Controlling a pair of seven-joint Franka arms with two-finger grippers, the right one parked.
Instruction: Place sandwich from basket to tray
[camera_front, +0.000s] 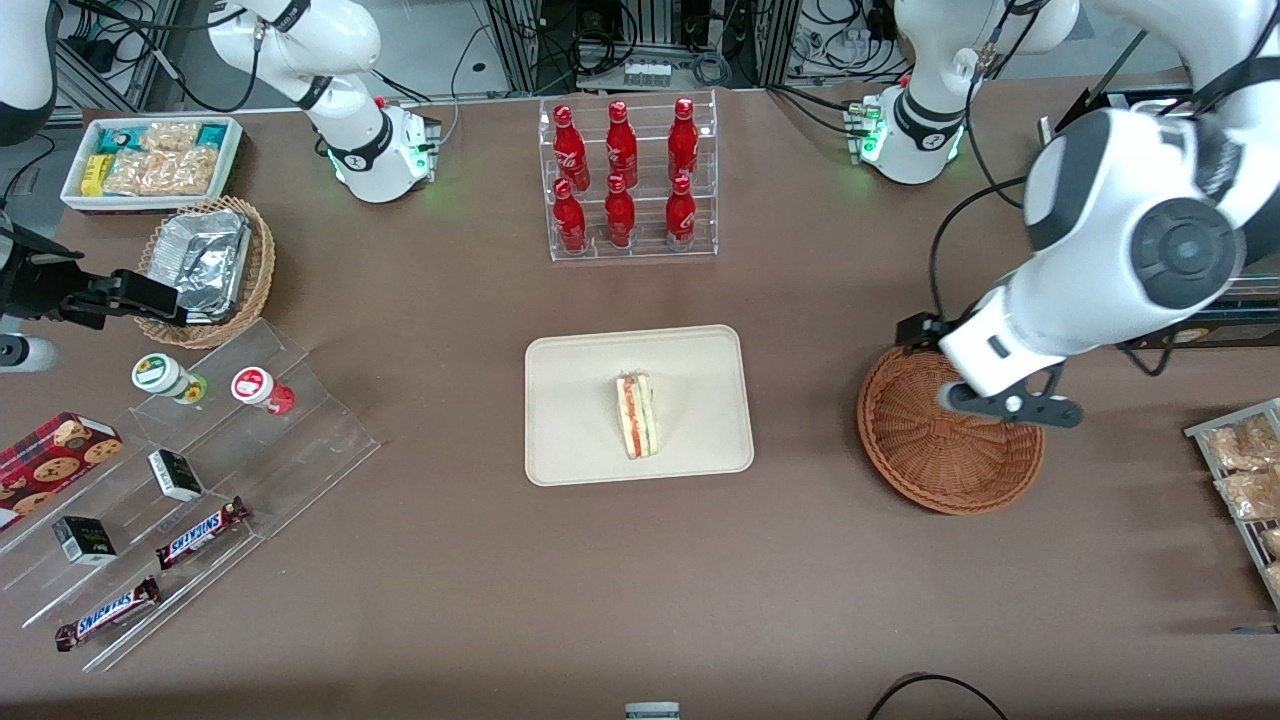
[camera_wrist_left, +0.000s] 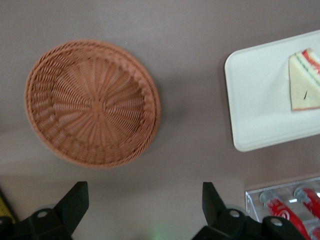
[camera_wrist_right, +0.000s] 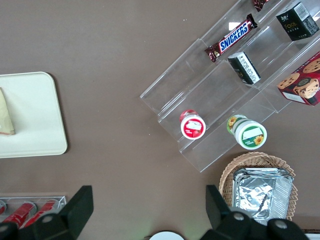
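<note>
The sandwich, a pale bread wedge with red, orange and green layers, lies on the cream-beige tray at the table's middle. The reddish-brown wicker basket sits beside the tray, toward the working arm's end, and holds nothing. My left gripper hangs above the basket's rim, on the edge farther from the front camera. The left wrist view shows the gripper open over bare table, with nothing between its fingers, and also the basket, the tray and the sandwich.
A clear rack of red bottles stands farther from the front camera than the tray. Toward the parked arm's end are a stepped acrylic shelf of snacks, a tan basket with foil and a white bin. Snack packets lie beside the basket.
</note>
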